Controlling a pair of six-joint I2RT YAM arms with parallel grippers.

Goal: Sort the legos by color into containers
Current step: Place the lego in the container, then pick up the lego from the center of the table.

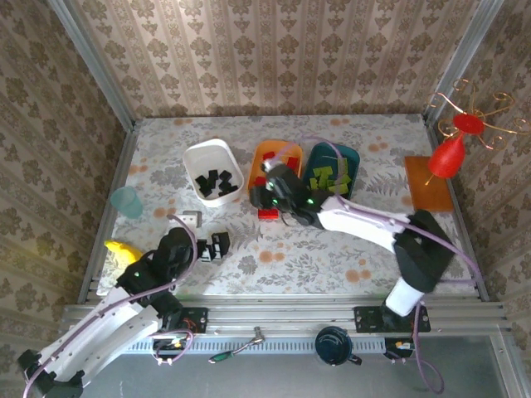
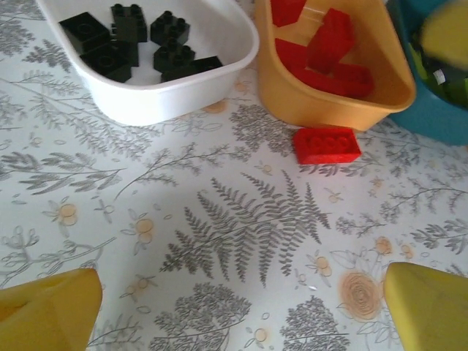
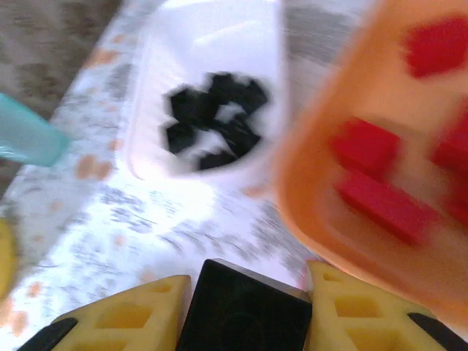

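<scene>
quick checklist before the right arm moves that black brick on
1. Black brick clamped in the right claw: ok.
2. White tub holds black bricks and has room: ok.
3. Left claw open, short of the white tub, off the likely path: ok.
4. Red brick lies on the table in front of the orange tub, unsorted: not ok.
5. Grip squareness: cannot tell, the right wrist view is blurred.
</scene>
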